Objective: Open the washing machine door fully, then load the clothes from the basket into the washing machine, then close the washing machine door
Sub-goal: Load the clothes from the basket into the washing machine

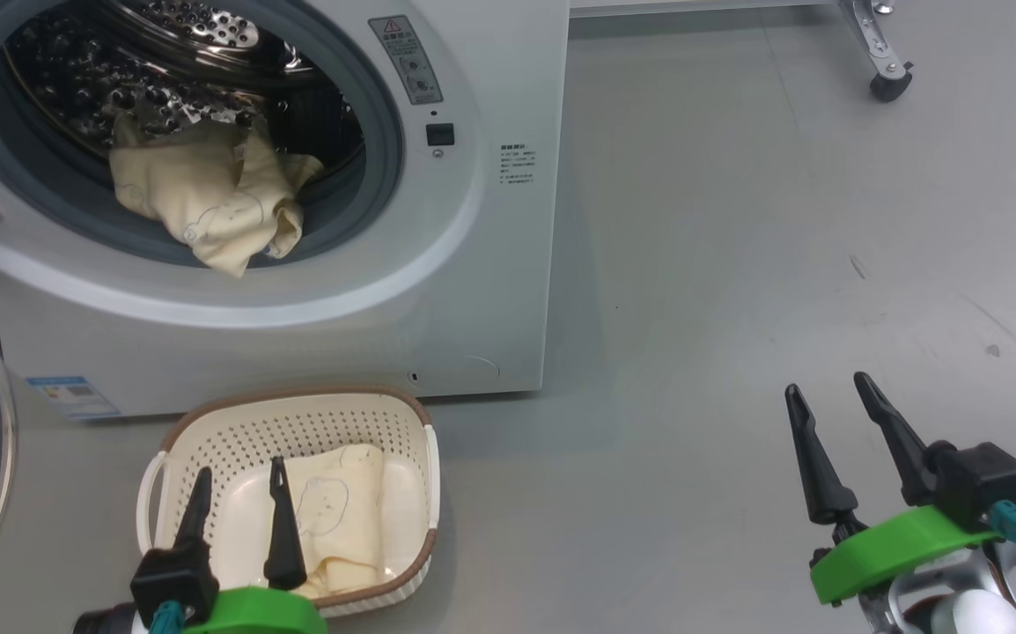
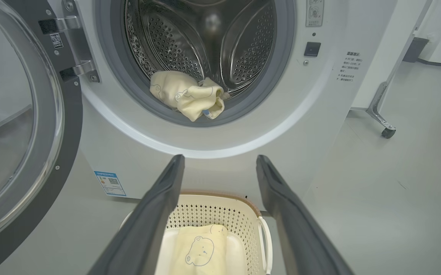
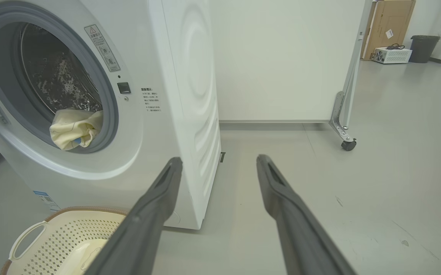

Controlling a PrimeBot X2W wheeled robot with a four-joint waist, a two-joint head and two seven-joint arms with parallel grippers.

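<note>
In the head view the left gripper [image 1: 241, 467] is poised wide open, empty, over the basket [image 1: 297, 394] for its folded garment [image 1: 345, 506], the right gripper [image 1: 827, 383] parked likewise aside; in the left wrist view the washing machine door [image 2: 69, 152] is swung clear for loading; in the right wrist view another garment [image 3: 73, 130] is lodged at the mouth of the drum [image 3: 52, 76].

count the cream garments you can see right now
2. One garment lies bunched in the mouth of the washing machine, drooping over its grey gasket. The other garment lies folded in the basket. More may be hidden underneath.
</note>
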